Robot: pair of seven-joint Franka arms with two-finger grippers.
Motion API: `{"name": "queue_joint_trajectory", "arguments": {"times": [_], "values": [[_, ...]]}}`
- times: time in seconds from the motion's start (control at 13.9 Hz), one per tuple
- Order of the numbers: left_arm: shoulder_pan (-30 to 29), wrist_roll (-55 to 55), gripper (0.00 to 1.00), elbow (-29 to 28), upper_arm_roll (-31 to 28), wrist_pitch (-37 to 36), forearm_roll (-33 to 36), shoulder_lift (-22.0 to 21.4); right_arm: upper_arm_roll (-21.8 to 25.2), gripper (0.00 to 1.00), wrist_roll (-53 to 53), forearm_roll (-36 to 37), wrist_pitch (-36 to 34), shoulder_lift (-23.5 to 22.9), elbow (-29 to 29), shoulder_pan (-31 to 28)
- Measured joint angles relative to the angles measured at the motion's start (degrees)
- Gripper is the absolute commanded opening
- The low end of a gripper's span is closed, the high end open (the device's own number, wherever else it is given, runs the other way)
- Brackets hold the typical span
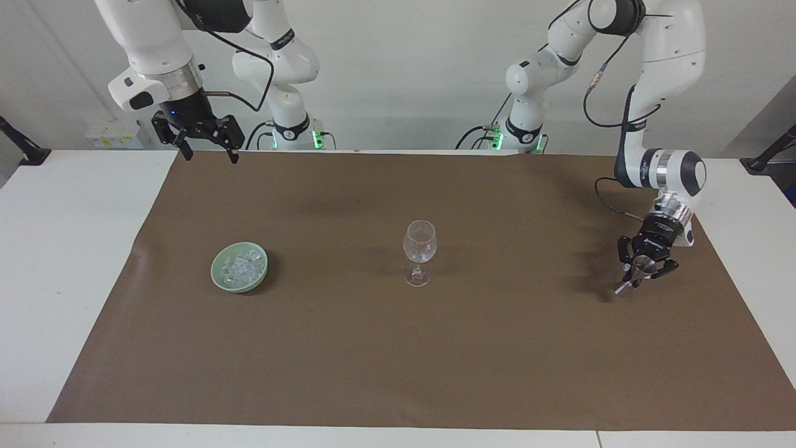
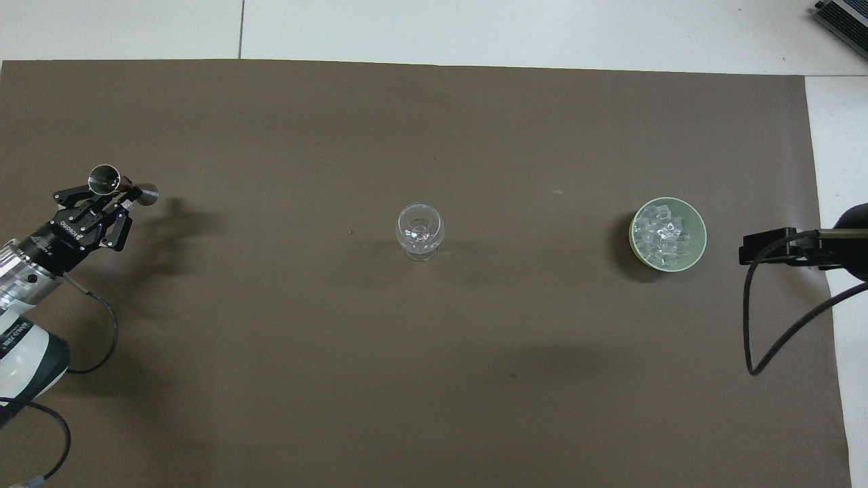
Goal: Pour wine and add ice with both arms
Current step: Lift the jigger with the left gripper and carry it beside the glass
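A clear stemmed wine glass [image 1: 420, 246] stands upright at the middle of the brown mat and also shows in the overhead view [image 2: 419, 230]. The ice [image 1: 241, 266] fills a pale green bowl [image 1: 215, 269] toward the right arm's end; the ice [image 2: 661, 234] and the bowl [image 2: 702, 238] also show from overhead. My left gripper [image 1: 640, 269] is shut on a small metal jigger [image 1: 624, 287], tilted and held just above the mat at the left arm's end; both show overhead, gripper [image 2: 105, 198] and jigger [image 2: 104, 179]. My right gripper [image 1: 208, 149] is open and empty, raised near its base.
The brown mat [image 1: 398, 361] covers most of the white table [image 1: 62, 249]. The right arm's black hand and cable [image 2: 766, 247] hang at the mat's edge beside the bowl. No bottle shows in either view.
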State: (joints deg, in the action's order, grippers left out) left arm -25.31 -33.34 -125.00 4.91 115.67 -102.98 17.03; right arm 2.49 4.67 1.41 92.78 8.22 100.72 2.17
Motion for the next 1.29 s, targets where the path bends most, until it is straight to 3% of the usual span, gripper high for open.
{"name": "queue_joint_trajectory", "arguments": {"times": [0.29,0.72,1.0,1.29], "values": [[7.85,-0.01,0.0,-2.25,0.06,9.59,-5.15,-6.13,0.0,1.0,0.0,0.0,0.0,0.0,0.0,0.0],[27.68,-0.06,0.0,-5.07,0.33,31.7,-17.78,-16.74,0.0,1.0,0.0,0.0,0.0,0.0,0.0,0.0],[37.04,-0.06,0.0,-4.99,0.65,40.98,-20.75,-19.29,0.0,1.0,0.0,0.0,0.0,0.0,0.0,0.0],[38.57,-0.09,0.0,-2.44,6.63,49.39,-20.87,-19.83,0.0,1.0,0.0,0.0,0.0,0.0,0.0,0.0]]}}
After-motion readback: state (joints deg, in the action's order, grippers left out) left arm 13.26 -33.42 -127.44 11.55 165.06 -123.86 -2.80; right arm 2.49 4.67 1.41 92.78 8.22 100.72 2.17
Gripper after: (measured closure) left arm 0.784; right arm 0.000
